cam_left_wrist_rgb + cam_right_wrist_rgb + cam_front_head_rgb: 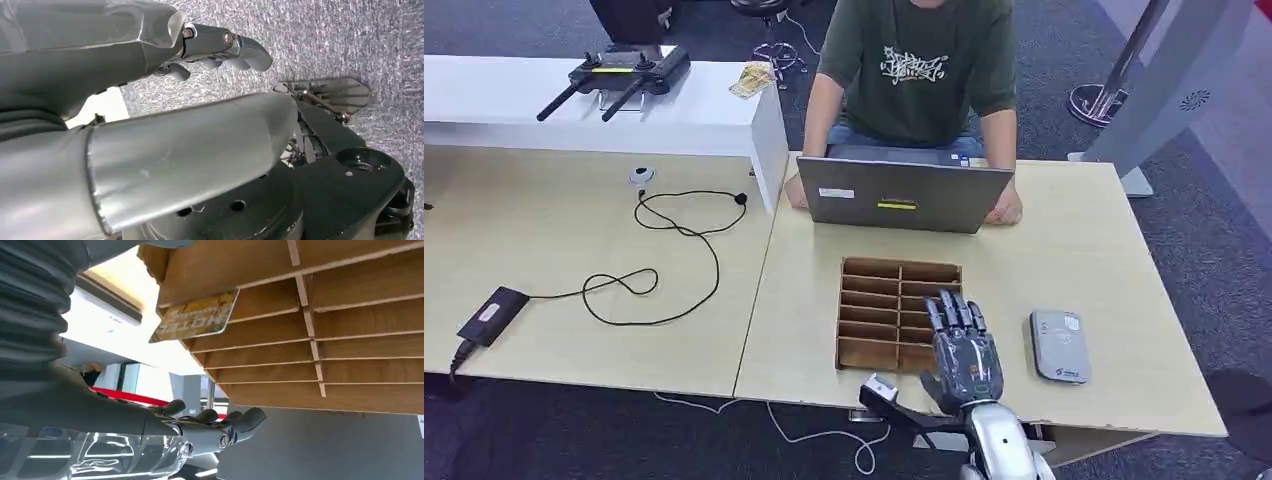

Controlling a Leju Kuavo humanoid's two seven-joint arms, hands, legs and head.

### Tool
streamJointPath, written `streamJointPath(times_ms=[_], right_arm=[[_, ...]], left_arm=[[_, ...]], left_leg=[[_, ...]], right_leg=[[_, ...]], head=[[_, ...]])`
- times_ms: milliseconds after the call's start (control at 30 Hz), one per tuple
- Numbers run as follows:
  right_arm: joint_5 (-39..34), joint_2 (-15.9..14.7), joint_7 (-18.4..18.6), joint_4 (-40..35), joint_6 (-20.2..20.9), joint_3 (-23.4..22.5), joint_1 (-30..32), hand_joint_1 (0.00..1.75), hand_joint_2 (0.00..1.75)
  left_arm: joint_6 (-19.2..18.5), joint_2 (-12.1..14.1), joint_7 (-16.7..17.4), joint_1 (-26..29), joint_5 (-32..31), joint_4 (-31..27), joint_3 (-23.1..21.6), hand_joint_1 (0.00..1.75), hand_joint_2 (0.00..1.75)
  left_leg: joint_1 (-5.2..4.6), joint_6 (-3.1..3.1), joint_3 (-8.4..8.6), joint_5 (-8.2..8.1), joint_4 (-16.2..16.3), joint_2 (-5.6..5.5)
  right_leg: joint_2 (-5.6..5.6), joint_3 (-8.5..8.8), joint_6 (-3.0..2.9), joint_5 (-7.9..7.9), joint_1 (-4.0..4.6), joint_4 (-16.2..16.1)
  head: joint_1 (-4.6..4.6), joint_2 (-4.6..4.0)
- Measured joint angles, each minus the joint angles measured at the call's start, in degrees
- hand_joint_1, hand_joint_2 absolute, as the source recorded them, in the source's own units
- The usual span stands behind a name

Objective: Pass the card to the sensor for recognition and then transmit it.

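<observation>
A yellow card (197, 316) stands in one slot of the wooden slotted box (864, 268), its printed end sticking out. My right hand (964, 350) hovers over the box's near right corner with fingers stretched out and apart, holding nothing; in the right wrist view the right hand (150, 425) lies a short way off the card, not touching it. The grey card sensor (1059, 345) lies flat on the table just right of the box. My left hand (110, 50) hangs low over grey carpet, fingers loosely curved and holding nothing.
A person (914, 60) sits across the table behind an open laptop (904, 195), hands at its sides. To the left lie a looped black cable (674, 250) with an adapter (492, 315), and a white shelf (724, 110) carries a black controller (619, 75).
</observation>
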Motion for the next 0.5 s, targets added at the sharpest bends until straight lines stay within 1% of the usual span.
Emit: streamJointPath(times_ms=[233, 333, 500], right_arm=[[0.44, 0.04, 0.02, 1.59, -0.24, -0.85, -1.21, 0.0, 1.75], [1.38, 0.04, 0.68, 1.55, -0.11, -1.07, -1.25, 0.0, 1.75], [1.7, 0.04, 2.65, 0.66, 2.53, -1.44, -1.09, 0.0, 1.75]], left_arm=[[-0.02, 0.26, 0.0, -0.04, 0.15, 0.26, -0.02, 0.0, 0.0], [0.0, 0.26, 0.0, -0.03, 0.52, 0.29, -0.02, 0.0, 0.0], [-0.02, 0.26, 0.11, -0.03, 1.03, 0.31, -0.02, 0.0, 0.0]], left_leg=[[0.0, 0.0, 0.0, 0.0, 0.0, 0.0], [0.0, 0.0, 0.0, 0.0, 0.0, 0.0], [0.0, 0.0, 0.0, 0.0, 0.0, 0.0]], right_leg=[[0.0, 0.0, 0.0, 0.0, 0.0, 0.0], [0.0, 0.0, 0.0, 0.0, 0.0, 0.0], [0.0, 0.0, 0.0, 0.0, 0.0, 0.0]], head=[[0.0, 0.0], [0.0, 0.0], [0.02, 0.0]])
